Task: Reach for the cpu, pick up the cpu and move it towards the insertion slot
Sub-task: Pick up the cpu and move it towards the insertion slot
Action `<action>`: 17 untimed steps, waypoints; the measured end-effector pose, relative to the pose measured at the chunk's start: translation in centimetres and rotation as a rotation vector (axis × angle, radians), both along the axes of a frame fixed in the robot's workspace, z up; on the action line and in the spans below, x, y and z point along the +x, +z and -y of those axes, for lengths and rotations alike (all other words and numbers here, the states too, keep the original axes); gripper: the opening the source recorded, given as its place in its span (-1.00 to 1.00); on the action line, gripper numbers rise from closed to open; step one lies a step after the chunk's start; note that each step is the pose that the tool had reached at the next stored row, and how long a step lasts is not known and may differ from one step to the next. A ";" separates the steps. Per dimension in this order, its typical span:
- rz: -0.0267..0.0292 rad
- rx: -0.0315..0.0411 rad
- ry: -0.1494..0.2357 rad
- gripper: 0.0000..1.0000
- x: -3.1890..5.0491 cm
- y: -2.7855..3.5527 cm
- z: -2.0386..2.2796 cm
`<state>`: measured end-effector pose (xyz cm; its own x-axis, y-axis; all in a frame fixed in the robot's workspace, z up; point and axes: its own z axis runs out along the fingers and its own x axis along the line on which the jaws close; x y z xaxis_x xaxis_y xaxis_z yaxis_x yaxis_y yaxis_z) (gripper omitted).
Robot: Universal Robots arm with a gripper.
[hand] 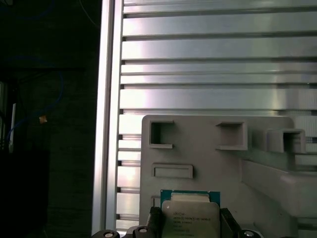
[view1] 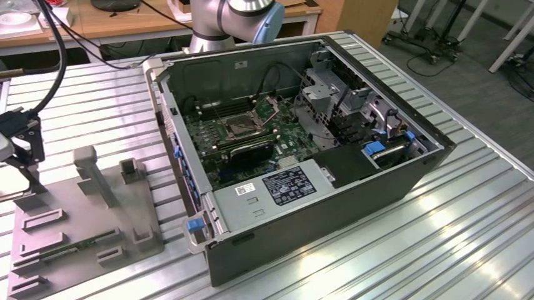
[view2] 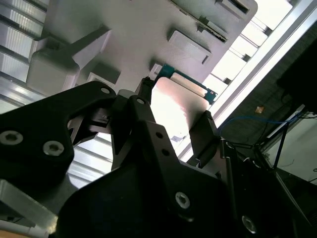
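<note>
The cpu [view2: 173, 101], a small square chip with a pale metal face and a green rim, sits between my gripper's [view2: 174, 113] black fingers [view2: 204, 130], which press on two opposite edges. In the first wrist view the cpu [hand: 190, 218] hangs close over a corner of the grey plastic tray [hand: 208, 163], with my gripper [hand: 190, 224] shut on it. My gripper [view1: 35, 184] is at the exterior view's far left, over the tray's [view1: 84, 231] back corner. The insertion slot [view1: 240, 128], silvery-framed with a dark centre, lies on the green motherboard [view1: 250, 153] inside the open computer case [view1: 334, 206].
The tray carries upright posts [view1: 90, 169] and a thin green memory stick [view1: 75, 247]. The case walls, drive cage [view1: 329, 94] and cables surround the motherboard. The slatted metal table [view1: 434, 244] ends in an edge rail [hand: 111, 114] beside the tray.
</note>
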<state>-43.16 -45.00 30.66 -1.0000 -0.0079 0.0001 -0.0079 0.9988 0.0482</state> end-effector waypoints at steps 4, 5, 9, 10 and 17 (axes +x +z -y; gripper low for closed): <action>0.0000 0.0001 0.000 0.09 0.00 0.27 0.00; -0.0001 0.0000 0.000 0.09 0.00 0.35 0.00; 0.0002 0.0003 0.000 0.09 0.00 0.52 0.00; 0.0000 0.0001 0.000 0.09 0.00 0.54 0.00; -0.0001 0.0001 0.000 0.09 0.00 0.56 0.00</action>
<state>-43.16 -45.00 31.22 -1.0000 -0.0079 0.0002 -0.0079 0.9988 0.0482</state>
